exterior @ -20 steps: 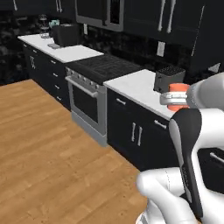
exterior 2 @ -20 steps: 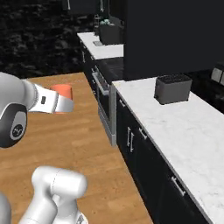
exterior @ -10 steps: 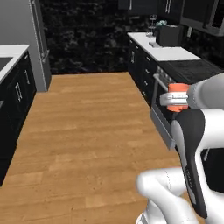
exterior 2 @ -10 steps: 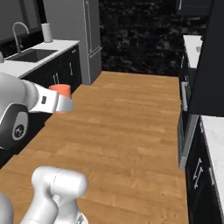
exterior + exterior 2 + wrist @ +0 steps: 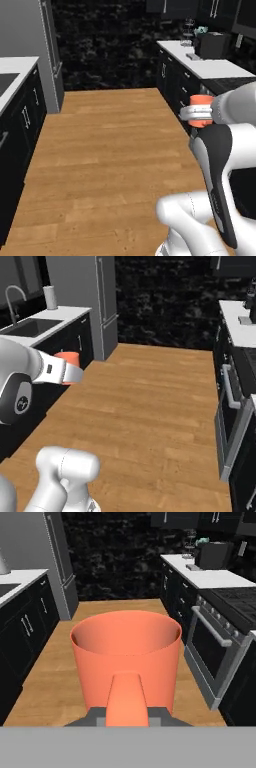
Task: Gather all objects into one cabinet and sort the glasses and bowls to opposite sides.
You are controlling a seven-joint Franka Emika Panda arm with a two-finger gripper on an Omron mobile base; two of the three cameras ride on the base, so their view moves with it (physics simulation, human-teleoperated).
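A matte salmon-orange cup (image 5: 125, 657) sits upright in my gripper (image 5: 127, 716), its handle facing the hand camera and its inside empty. From the left base view the same cup (image 5: 201, 101) shows at the wrist on the right, held by the gripper (image 5: 194, 113) at chest height over the wooden floor. From the right base view the cup (image 5: 71, 360) peeks out behind the gripper (image 5: 65, 374). Black wall cabinets (image 5: 212, 6) with silver bar handles hang at the top right, doors shut. The other cup, the red mug and the bowl are out of view.
A white counter (image 5: 205, 64) on the right carries a black box appliance (image 5: 213, 45) and a wire basket stand (image 5: 189, 29). A stove (image 5: 227, 617) follows it. A grey fridge (image 5: 95, 301) and a sink counter (image 5: 37, 326) line the left. Wooden floor (image 5: 105, 145) lies open between.
The base has turned, so both base views swung from the stove-side counter to the aisle with the fridge. The cup stays held in the gripper at the same spot.
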